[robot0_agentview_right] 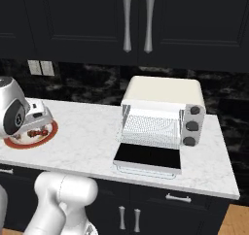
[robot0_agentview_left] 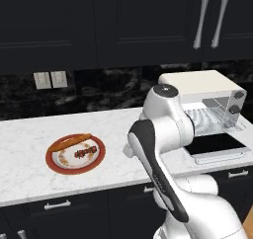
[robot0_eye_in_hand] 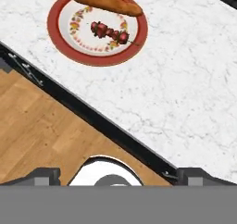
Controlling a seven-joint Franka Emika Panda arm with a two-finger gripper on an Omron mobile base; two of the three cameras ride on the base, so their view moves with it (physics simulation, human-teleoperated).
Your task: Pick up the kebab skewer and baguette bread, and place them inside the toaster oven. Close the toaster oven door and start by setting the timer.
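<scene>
A red-rimmed plate on the white marble counter holds the baguette bread along its back edge and the kebab skewer in its middle. In the hand view the baguette and skewer lie on the plate far ahead of my gripper. The gripper is open, its tips wide apart with nothing between them, and it hangs above the counter's front edge. The cream-white toaster oven stands at the right. Its door is folded down flat, and the wire rack shows inside.
Dark upper cabinets with silver handles hang over the oven. Wall outlets sit on the black backsplash. Bare marble counter lies between plate and oven. Below the counter edge are dark drawers and a wood floor.
</scene>
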